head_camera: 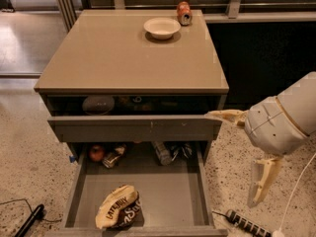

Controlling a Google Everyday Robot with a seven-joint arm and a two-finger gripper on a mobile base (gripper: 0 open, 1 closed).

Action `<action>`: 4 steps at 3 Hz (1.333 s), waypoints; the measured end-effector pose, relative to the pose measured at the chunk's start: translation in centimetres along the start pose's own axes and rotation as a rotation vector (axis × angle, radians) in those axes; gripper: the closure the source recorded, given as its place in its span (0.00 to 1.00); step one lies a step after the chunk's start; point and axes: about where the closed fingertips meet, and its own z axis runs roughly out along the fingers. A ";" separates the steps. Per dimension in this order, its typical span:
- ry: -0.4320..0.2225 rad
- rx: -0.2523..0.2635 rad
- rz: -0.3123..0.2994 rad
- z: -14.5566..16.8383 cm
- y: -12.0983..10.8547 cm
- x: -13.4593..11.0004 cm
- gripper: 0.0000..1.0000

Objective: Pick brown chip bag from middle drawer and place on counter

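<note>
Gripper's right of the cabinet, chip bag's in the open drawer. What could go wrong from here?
The open gripper hangs right of the middle drawer; crossing to the brown chip bag at its front left could clip the drawer's side wall or the upper drawer front.
The bag lies crumpled flat; a grasp may slip.
On the counter, the bowl and can sit at the back; place clear of them.

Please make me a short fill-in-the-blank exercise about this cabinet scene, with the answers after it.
1. The brown chip bag lies at the ____ of the middle drawer.
2. On the counter, a white ____ stands beside the orange can.
3. The hand, right of the middle drawer in the picture, is ____ and empty.
Answers: front, bowl, open.
</note>
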 end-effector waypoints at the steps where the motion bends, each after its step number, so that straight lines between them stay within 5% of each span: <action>1: 0.000 0.000 0.000 0.0 0.0 0.0 0.00; 2: -0.032 0.012 -0.014 0.8 -0.3 -0.3 0.00; 4: -0.106 -0.068 -0.088 6.9 -2.1 -4.5 0.00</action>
